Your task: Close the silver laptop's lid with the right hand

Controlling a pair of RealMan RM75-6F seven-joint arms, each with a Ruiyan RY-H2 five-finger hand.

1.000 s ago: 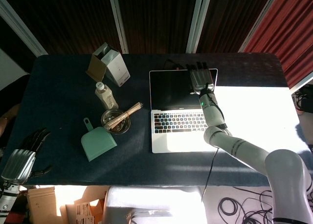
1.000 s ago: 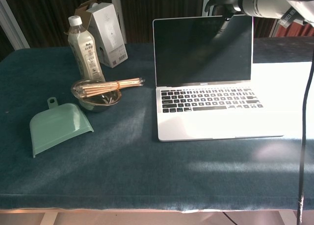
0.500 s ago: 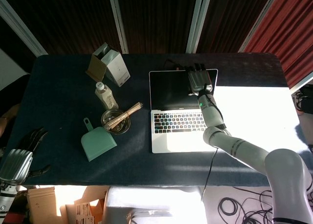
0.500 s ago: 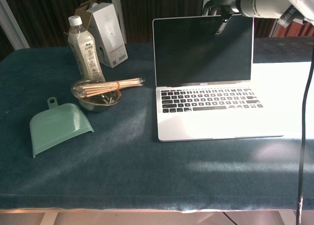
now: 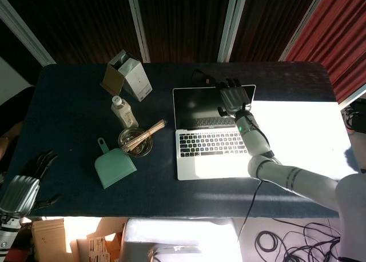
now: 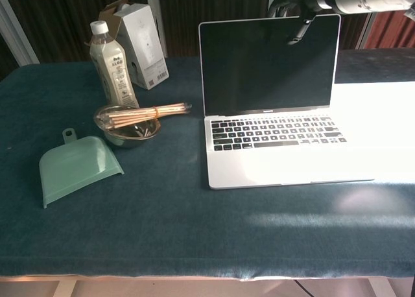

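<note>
The silver laptop (image 5: pixel 209 142) (image 6: pixel 272 151) stands open on the dark table, its black screen (image 6: pixel 267 63) nearly upright and facing me. My right hand (image 5: pixel 231 96) (image 6: pixel 299 2) rests on the lid's top edge near its right corner, with fingers hooked over the rim and one hanging in front of the screen. It holds nothing. My left hand (image 5: pixel 23 185) hovers over the table's near left corner, fingers apart and empty; only the head view shows it.
Left of the laptop stand a metal bowl of wooden sticks (image 5: pixel 137 141) (image 6: pixel 130 123), a green dustpan (image 5: pixel 114 166) (image 6: pixel 76 167), a pale bottle (image 5: pixel 121 110) (image 6: pixel 111 67) and an open carton (image 5: pixel 127 74) (image 6: pixel 139 39). A black cable (image 5: pixel 201 76) lies behind the lid.
The lid has tipped forward toward the keyboard under my right hand, so the screen looks taller in the chest view. My right arm has drawn nearer. The left hand stays put.
</note>
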